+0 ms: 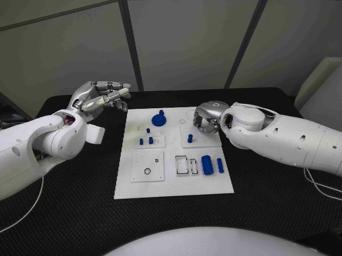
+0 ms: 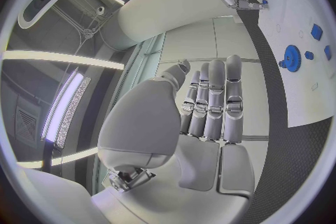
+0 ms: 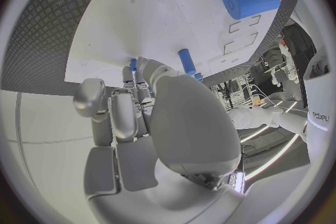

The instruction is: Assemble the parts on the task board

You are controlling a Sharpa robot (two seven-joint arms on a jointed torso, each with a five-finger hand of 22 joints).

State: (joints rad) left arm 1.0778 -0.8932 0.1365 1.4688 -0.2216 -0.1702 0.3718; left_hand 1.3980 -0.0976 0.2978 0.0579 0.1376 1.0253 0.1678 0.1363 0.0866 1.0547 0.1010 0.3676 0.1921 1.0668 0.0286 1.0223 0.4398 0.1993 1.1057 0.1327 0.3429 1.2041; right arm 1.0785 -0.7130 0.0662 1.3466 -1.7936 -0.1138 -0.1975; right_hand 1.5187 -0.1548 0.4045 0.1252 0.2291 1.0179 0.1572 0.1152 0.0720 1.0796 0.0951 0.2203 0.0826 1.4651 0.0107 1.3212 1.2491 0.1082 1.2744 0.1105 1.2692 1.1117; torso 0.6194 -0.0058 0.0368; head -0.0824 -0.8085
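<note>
Right hand (image 1: 209,118) over task board (image 1: 140,189) far edge.

no readable text, labels or numbers on the task board

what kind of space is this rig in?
Probably a lab or test cell: a black table carries a white task board of small blue parts, grey partition panels stand behind it, and strip lights run overhead.

Right hand (image 1: 207,118) fingertips visible near small blue peg; grasp cannot tell.
</note>
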